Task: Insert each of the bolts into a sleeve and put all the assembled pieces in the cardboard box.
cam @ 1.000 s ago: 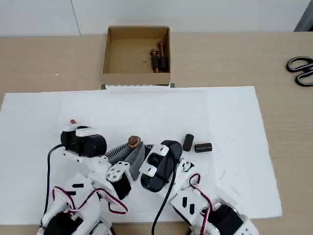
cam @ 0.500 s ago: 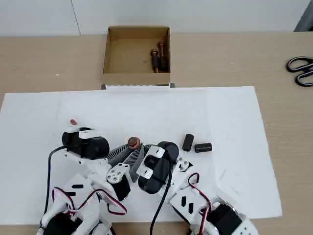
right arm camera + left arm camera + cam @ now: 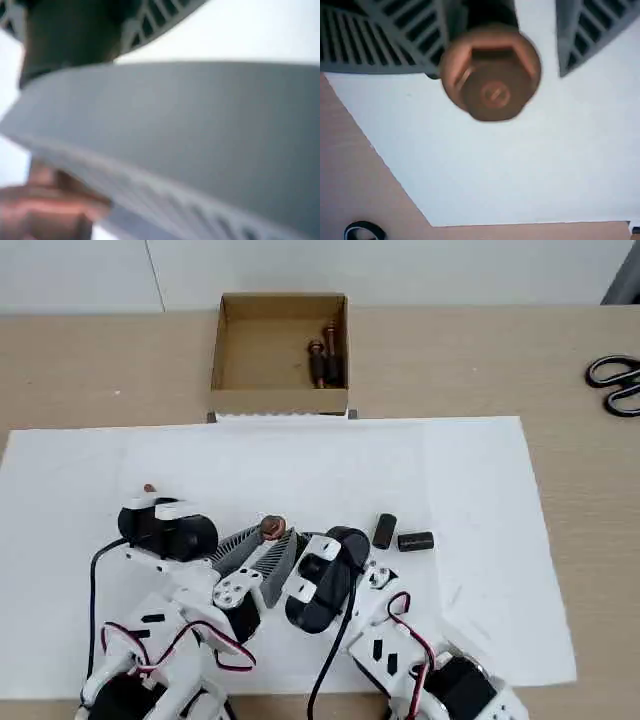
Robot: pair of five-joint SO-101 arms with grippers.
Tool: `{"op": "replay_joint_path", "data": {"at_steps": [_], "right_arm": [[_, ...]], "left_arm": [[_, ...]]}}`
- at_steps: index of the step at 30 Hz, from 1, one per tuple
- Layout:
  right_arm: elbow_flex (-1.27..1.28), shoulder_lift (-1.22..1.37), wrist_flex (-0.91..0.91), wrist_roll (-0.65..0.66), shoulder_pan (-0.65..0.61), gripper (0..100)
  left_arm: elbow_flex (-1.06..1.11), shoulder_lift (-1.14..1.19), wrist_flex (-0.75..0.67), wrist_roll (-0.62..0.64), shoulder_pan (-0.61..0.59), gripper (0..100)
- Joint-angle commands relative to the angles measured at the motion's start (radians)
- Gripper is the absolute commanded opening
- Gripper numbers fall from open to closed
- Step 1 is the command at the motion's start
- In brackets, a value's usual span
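My left gripper (image 3: 268,542) is open around a copper bolt (image 3: 271,528), whose hex head (image 3: 490,80) faces the left wrist camera between the grey slatted fingers (image 3: 380,35). A dark shape sits behind the head; I cannot tell if it is a sleeve. The right arm's wrist (image 3: 325,580) sits close beside it on the right. In the right wrist view a grey finger (image 3: 200,130) lies across a blurred copper shape (image 3: 45,205). Two black sleeves (image 3: 384,531) (image 3: 415,540) lie loose on the white paper. The cardboard box (image 3: 230,350) holds assembled pieces (image 3: 323,355).
A small copper piece (image 3: 149,488) shows just behind the left arm's motor (image 3: 165,527). Scissors (image 3: 615,383) lie at the table's far right. White paper (image 3: 300,460) covers the table between the arms and the box.
The left arm's motor dipped toward the front edge and came back. The bolt head has shifted only slightly. The right arm's wrist has moved a little to the left.
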Motion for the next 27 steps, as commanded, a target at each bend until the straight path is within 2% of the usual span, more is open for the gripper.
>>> {"op": "replay_joint_path", "data": {"at_steps": [1,22,25,27], "right_arm": [[-0.017,-0.012,-0.044,0.011,-0.002,0.3],[0.031,-0.010,-0.050,0.014,-0.002,0.3],[0.031,-0.010,-0.047,0.014,-0.001,0.3],[0.031,-0.010,-0.044,0.014,0.004,0.3]], "left_arm": [[-0.015,0.005,0.021,-0.012,-0.005,13],[-0.145,0.006,0.049,-0.009,0.000,13],[-0.188,0.006,0.048,-0.012,-0.003,12],[-0.209,0.006,0.049,-0.014,-0.003,8]]}}
